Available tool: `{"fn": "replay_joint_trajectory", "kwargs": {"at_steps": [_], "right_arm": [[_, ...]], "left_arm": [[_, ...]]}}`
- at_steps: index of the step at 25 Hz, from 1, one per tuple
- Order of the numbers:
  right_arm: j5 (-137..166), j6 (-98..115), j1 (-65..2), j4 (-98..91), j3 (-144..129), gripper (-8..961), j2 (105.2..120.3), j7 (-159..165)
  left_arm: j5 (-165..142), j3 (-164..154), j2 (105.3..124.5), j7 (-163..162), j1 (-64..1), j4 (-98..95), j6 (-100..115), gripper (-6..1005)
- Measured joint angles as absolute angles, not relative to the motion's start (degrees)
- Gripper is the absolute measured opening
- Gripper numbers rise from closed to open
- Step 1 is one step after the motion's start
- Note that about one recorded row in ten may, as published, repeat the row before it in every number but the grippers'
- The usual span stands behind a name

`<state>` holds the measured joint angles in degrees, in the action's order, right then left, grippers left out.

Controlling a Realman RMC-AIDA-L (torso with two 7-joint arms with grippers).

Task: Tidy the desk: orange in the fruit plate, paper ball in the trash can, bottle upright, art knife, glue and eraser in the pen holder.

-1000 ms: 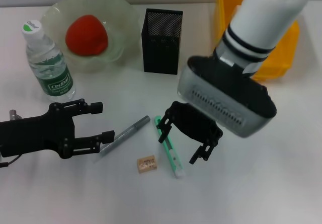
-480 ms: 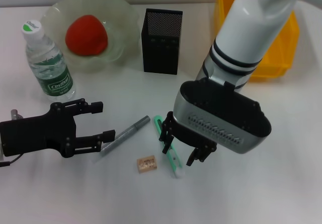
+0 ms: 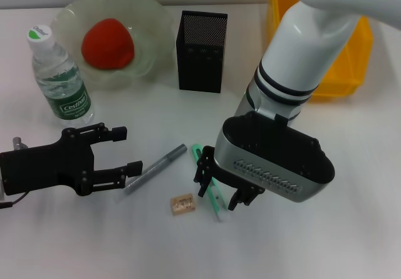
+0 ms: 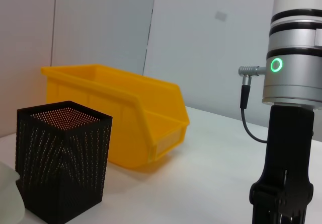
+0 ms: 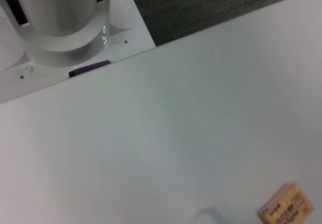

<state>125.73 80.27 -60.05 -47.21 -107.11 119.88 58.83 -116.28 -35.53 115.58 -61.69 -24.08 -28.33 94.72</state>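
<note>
Bare white desk filling most of the view; tan eraser lying flat near one corner; white robot base at the desk's far edge; dark floor beyond

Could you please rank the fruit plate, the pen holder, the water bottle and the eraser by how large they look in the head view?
1. fruit plate
2. pen holder and water bottle: they look alike, so no ranking between them
3. eraser, clearly the smallest
</note>
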Motion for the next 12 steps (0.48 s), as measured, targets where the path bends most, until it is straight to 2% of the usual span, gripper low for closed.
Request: {"fn": "replay_joint_trajectory", "kwargs": {"at_steps": [6, 12], "right_arm": [[125.2, 79.9, -60.3, -46.4, -108.2, 522, 119.88, 57.6], [124.9, 79.3, -60.3, -46.0, -108.7, 430, 119.88, 57.3]], "left_arm": [[-115.9, -35.4, 115.57, -61.7, -23.8, -28.3, 94.7, 782], [-115.7, -35.2, 115.57, -61.7, -23.3, -28.5, 94.8, 782]]}}
